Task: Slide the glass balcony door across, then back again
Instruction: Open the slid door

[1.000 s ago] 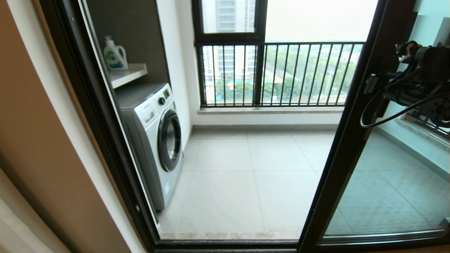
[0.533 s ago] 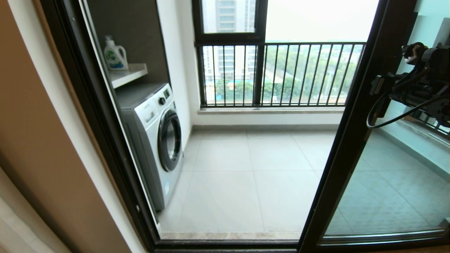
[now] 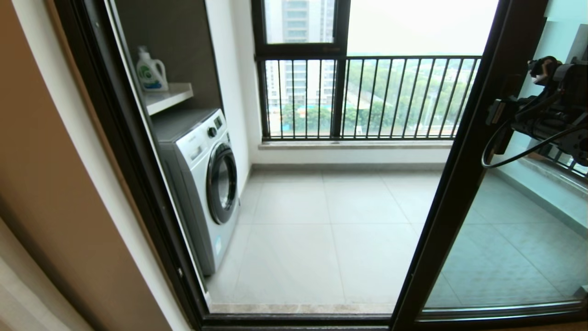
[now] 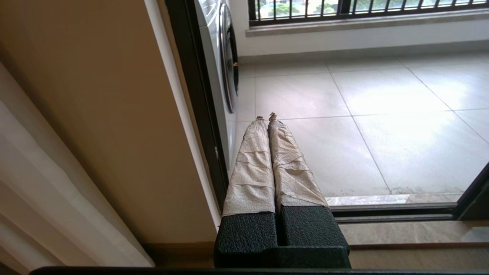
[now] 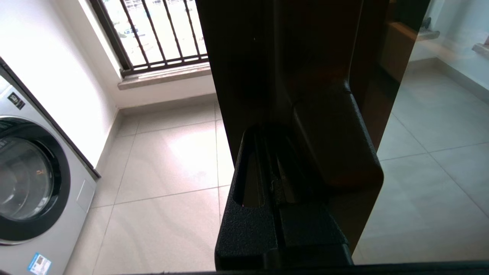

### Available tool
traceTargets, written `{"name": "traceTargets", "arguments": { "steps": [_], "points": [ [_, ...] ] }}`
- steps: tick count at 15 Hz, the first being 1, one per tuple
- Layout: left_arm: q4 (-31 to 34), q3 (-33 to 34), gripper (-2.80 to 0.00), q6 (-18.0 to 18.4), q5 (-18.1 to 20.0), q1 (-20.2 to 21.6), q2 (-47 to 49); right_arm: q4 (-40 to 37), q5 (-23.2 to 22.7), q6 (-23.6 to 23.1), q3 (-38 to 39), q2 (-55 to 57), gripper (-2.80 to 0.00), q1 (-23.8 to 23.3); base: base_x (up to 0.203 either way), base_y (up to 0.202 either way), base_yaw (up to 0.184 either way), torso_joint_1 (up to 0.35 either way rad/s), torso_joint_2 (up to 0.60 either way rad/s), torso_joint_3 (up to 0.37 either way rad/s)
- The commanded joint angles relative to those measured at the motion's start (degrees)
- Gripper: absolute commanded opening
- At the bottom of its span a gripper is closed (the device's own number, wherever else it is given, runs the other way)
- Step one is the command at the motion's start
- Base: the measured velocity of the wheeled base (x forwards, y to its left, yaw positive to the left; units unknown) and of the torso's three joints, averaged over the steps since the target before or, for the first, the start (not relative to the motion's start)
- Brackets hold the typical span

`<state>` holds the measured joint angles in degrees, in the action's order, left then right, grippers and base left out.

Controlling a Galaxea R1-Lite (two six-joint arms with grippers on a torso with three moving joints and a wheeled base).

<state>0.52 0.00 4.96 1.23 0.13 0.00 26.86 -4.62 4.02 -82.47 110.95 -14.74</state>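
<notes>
The right gripper (image 3: 498, 120) is closed and pressed against the handle upright of the glass balcony door (image 3: 464, 184) — door standing far to the right, doorway wide open — so the return slide remains.

Head camera high, facing the balcony; wrist cameras lower, sharing washing machine (image 3: 202, 184).

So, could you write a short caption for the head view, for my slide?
Right claw at the glass balcony door upright, doorway open onto the washing machine and railing.
</notes>
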Motion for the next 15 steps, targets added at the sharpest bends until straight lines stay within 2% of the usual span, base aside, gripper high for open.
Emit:
{"name": "traceTargets", "arguments": {
  "steps": [1, 15],
  "points": [
    [0.0, 0.0, -2.80, 0.0, 0.0, 0.0, 0.1, 0.1, 0.0, -0.1, -0.1, 0.4, -2.80, -0.7, 0.000, 0.000, 0.000, 0.000, 0.00, 0.000],
    [0.0, 0.0, -2.80, 0.0, 0.0, 0.0, 0.1, 0.5, -0.8, -0.8, -0.4, 0.9, -2.80, -2.8, 0.000, 0.000, 0.000, 0.000, 0.00, 0.000]
  ]
}}
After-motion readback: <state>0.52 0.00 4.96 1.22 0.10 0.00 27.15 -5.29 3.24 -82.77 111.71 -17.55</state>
